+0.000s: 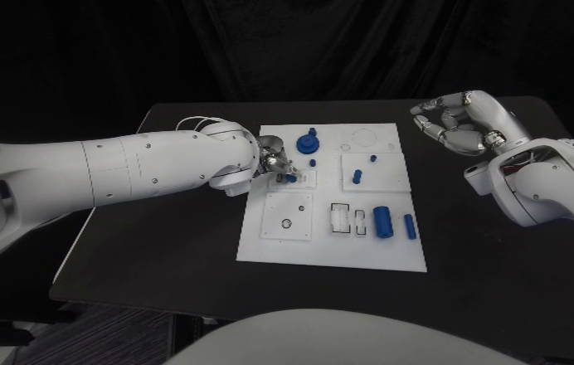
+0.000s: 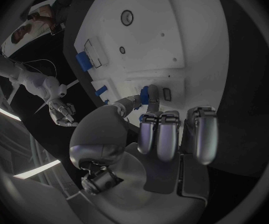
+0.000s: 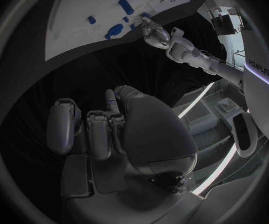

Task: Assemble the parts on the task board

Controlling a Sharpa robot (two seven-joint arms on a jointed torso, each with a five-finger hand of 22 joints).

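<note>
The white task board (image 1: 269, 245) lies flat in the middle of the black table (image 1: 479, 257), its near edge toward the bottom of the frame. Near that edge, in the lower right of the board, a thick blue cylinder (image 1: 383, 221) lies on its side, with a thinner blue rod (image 1: 409, 226) just beside it on the right. Further up, at the board's left side, the left hand (image 1: 265, 164) reaches in from the left of the frame; its thumb and a finger pinch a small blue part (image 1: 289, 178) at the board, the other fingers curled, one spread apart from the rest. Beyond it, near the far edge, stands a round blue piece with a stem (image 1: 308, 142). In the upper right, off the board, the right hand (image 1: 457, 124) hangs above the table with its fingers curled in on nothing.
</note>
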